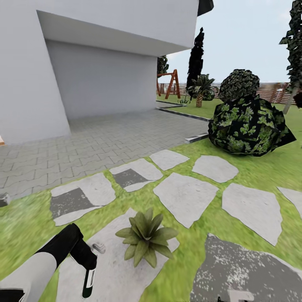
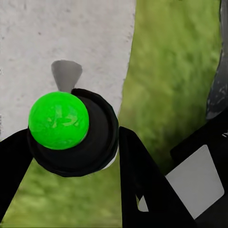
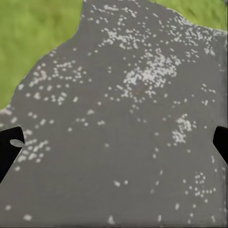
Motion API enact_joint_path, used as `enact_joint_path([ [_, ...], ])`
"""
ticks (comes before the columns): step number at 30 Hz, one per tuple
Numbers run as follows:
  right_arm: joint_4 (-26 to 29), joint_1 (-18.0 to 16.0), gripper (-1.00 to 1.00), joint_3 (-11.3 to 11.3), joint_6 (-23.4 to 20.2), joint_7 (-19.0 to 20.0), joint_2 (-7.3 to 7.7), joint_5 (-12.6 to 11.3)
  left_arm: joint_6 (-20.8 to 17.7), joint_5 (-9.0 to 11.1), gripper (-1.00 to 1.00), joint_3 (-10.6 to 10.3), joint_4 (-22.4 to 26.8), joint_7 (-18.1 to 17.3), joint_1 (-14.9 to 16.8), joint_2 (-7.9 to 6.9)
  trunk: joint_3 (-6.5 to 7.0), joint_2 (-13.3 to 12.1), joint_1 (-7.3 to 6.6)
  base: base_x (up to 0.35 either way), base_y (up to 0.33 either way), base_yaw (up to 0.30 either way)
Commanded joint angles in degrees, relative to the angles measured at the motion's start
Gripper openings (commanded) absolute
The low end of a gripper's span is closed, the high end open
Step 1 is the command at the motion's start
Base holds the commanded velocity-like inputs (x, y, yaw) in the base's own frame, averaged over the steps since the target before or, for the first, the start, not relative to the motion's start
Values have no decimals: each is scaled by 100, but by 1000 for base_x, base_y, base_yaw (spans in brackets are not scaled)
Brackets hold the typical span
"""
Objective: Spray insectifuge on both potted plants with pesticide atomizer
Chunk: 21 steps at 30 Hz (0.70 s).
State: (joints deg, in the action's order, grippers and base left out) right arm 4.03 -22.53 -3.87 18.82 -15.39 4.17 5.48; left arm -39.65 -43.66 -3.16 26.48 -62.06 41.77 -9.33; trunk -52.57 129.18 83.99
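Head view: the left pincer (image 1: 86, 262) is holding the spray bottle (image 1: 88, 283) just beside one potted plant (image 1: 145, 237). Its leaves are looking clean, so spraying is probably not done.

Left wrist view: fingers (image 2: 142, 180) are squeezing the bottle.

Right wrist view: the right pincer (image 3: 114, 147) is hanging wide apart over a speckled stone (image 3: 123, 118).

One plant (image 1: 144, 239) in the head view, with lots of pointy green leaves

One spray bottle (image 1: 88, 282)

Nine flat stones (image 1: 185, 198) in the grass, as far as I can count; some are cut off at the edge. Two of them have a dark patch (image 1: 68, 202), and one is dark with white specks (image 1: 247, 268)

Two big dark bushes (image 1: 247, 126), one in front and a rounder one behind it

Three tall dark trees (image 1: 196, 52)

One small palm (image 1: 200, 89)

One red-brown swing frame (image 1: 170, 84)

One fence (image 1: 274, 91) far at the back

One big white house (image 1: 96, 54)
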Motion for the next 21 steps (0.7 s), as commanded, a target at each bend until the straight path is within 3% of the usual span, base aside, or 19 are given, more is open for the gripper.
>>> enact_joint_path([
  [1,-8,-5,100,-42,16,-16,1,58,-49,-10,-100,-24,14,-34,-1,-6,-6,2,0,107,88,-282],
  [9,0,-5,100,-43,16,-16,4,52,-52,-11,-100,-21,15,-34,13,8,-6,2,0,89,250,-274],
  [14,1,-5,100,-43,16,-16,5,54,-46,-11,-100,-43,15,7,-26,-5,-6,2,0,5,302,-57],
  [19,-1,-5,100,-43,16,13,18,58,-22,6,-100,-18,-74,984,-77,-8,-6,2,0,0,101,-5],
  [21,-5,-5,100,-43,16,22,25,58,-21,29,-100,-4,-94,1171,-83,-6,-6,2,0,0,15,-1],
])
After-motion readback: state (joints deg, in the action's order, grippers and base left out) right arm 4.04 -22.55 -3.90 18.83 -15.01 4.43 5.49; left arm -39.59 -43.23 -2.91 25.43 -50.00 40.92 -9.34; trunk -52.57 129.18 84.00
